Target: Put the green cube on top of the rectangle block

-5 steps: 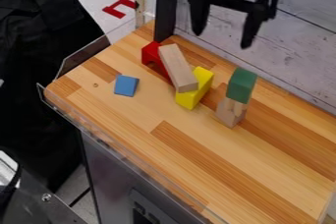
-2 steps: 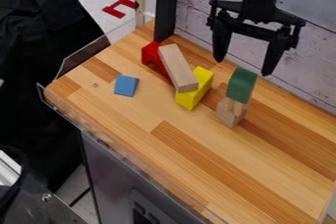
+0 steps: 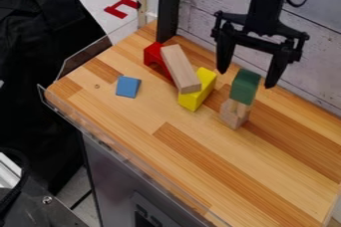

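I count one green cube (image 3: 245, 87), one pale rectangle block (image 3: 180, 69), one yellow block (image 3: 197, 89), one red arch (image 3: 155, 56) and one blue block (image 3: 128, 86) on my counter (image 3: 143, 121). The green cube is right of centre, just above the middle of the frame, resting on pale wooden support (image 3: 234, 114); I can't tell whether that is one piece or two.

From my camera the cube looks a bit taller than wide, its long axis near upright, its top tipped slightly to the right. The rectangle block's long axis runs steeply from upper left to lower right, its upper end by the red arch and its lower end over the yellow block. The yellow block points from lower left to upper right.

I have the gripper (image 3: 246, 79) at the upper right, pointing down with its jaws spread wide, one on each side of the cube in my view, pinching nothing. Against the first earlier frame it has moved down and to the right; since the second it has dropped a little more. All the blocks sit where they did.
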### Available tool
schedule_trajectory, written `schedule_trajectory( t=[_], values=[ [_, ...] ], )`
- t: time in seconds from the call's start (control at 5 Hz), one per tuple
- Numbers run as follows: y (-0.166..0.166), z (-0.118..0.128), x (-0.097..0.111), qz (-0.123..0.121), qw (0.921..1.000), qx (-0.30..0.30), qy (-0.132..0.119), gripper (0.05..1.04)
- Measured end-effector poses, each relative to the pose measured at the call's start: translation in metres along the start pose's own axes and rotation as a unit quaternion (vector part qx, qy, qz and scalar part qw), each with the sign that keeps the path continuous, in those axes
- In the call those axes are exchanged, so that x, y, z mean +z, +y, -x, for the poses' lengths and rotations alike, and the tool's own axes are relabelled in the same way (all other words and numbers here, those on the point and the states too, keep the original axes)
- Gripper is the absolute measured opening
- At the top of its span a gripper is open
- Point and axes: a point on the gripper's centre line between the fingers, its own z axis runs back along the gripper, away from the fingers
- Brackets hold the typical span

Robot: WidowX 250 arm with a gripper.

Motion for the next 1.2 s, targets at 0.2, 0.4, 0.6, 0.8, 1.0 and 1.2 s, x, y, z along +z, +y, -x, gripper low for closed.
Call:
schedule_trajectory(
  t=[0.2,0.4,0.6,0.8,1.0,1.2],
  values=[
    [0.001,0.0,-0.005,-0.002,1.0,0.004,0.007,1.0],
    [0.001,0.0,-0.007,0.0,0.9999,0.005,0.01,1.0],
    [0.001,0.0,-0.009,0.003,0.9999,0.006,0.013,0.963],
    [0.002,0.001,-0.014,0.005,0.9998,0.015,0.012,0.661],
    [0.002,0.001,-0.016,0.009,0.9996,0.022,0.012,0.499],
    [0.003,0.0,-0.016,0.005,0.9996,0.028,0.009,0.499]
  ],
)
